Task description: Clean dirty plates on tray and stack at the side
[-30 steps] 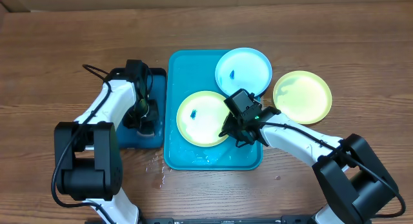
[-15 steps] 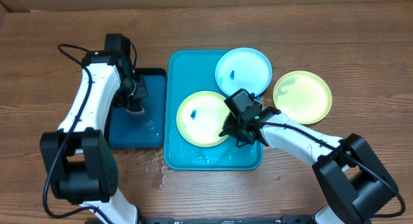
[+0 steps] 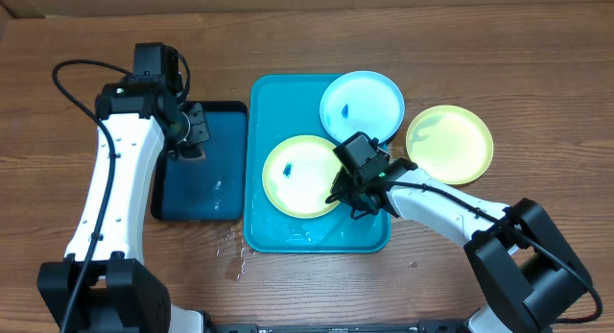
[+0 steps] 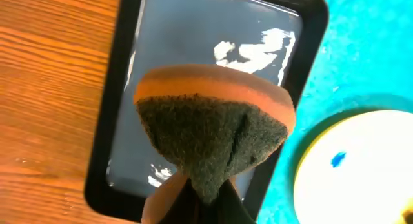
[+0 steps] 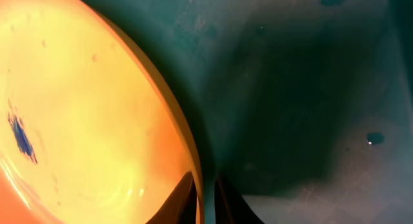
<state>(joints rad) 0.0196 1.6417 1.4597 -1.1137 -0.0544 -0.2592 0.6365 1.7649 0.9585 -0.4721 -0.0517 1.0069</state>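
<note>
On the turquoise tray (image 3: 273, 103) lies a yellow-green plate (image 3: 299, 176) with a small blue smear (image 5: 22, 137). My right gripper (image 3: 347, 194) is shut on its right rim (image 5: 193, 153), one finger on each side. A light blue plate (image 3: 361, 107), also smeared blue, overlaps the tray's far right corner. Another yellow-green plate (image 3: 449, 144) rests on the table right of the tray. My left gripper (image 3: 195, 131) hovers over the dark tray (image 3: 206, 184), shut on an orange sponge (image 4: 213, 121) with its dark green scouring face toward the camera.
The dark blue black-rimmed tray (image 4: 193, 37) holds a shallow film of water left of the turquoise tray. Water droplets (image 3: 235, 251) dot the wood near the tray's front left corner. Cables trail from both arms.
My left gripper has lifted the sponge out of the dark tray's water and swung toward its far left end. The right gripper and the plates have stayed put.
</note>
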